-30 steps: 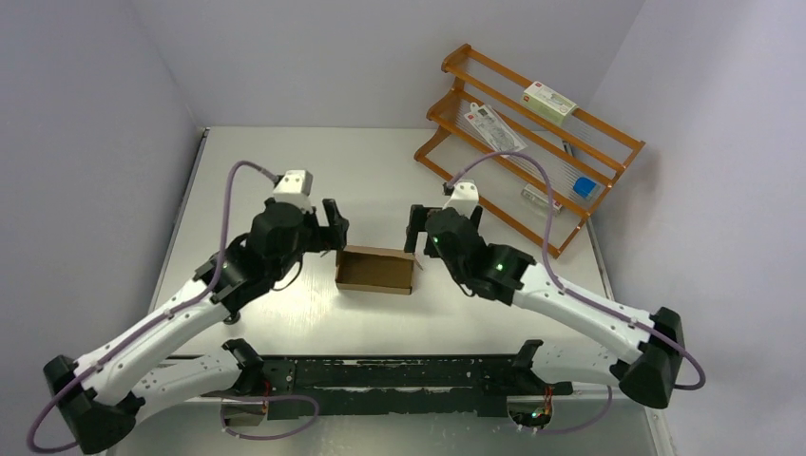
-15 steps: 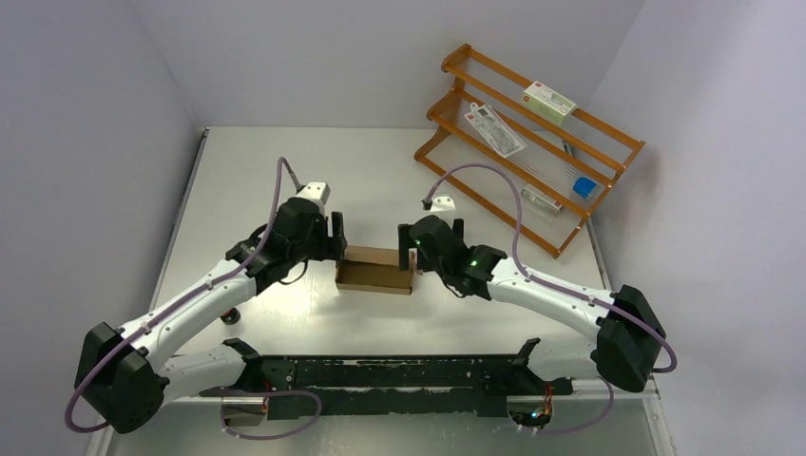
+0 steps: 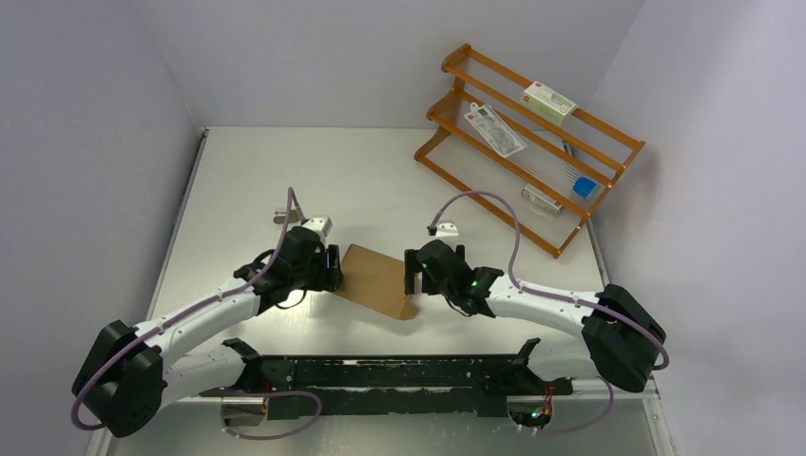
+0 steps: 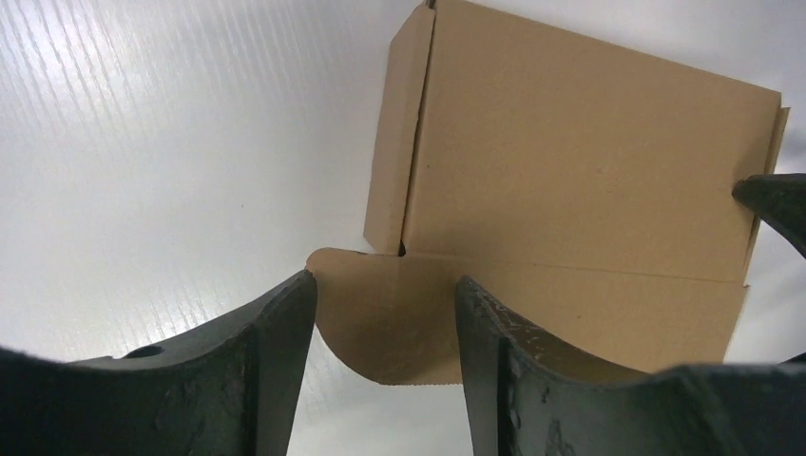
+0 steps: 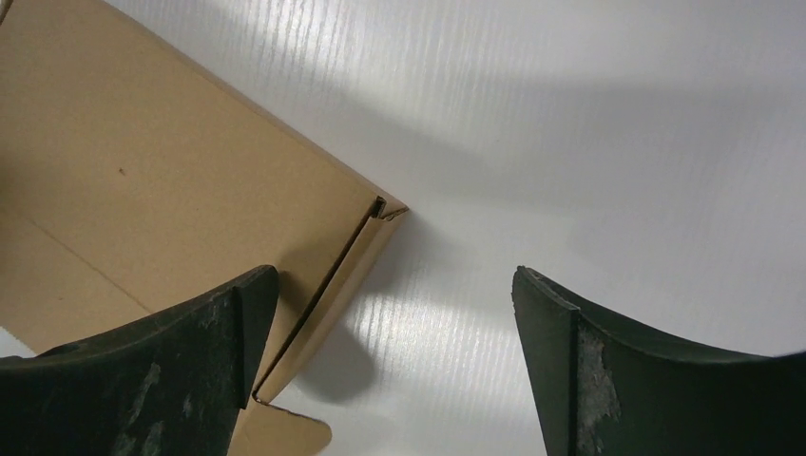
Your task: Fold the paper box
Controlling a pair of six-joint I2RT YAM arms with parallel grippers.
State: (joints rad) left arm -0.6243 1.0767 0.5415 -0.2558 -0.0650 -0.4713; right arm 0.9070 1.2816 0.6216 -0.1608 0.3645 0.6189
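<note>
The paper box (image 3: pixel 374 282) lies centred on the surface (image 3: pixel 247 190), bracketed likely against sliding: left jaws at its 9 o'clock straddle the scalloped flap (image 4: pixel 390 323), apart (no pinch visible), right jaws gape wide at 3 o'clock.

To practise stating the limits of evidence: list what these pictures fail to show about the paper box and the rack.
- Top view: the paper box has both ends partly covered by the jaws; contact unclear.
- Left wrist view: its scalloped flap is partly hidden by the left jaws; grip cannot be told.
- Right wrist view: the box is cut off by the left and top edges.
- Top view: print on the packages on the rack is too small to read.
</note>
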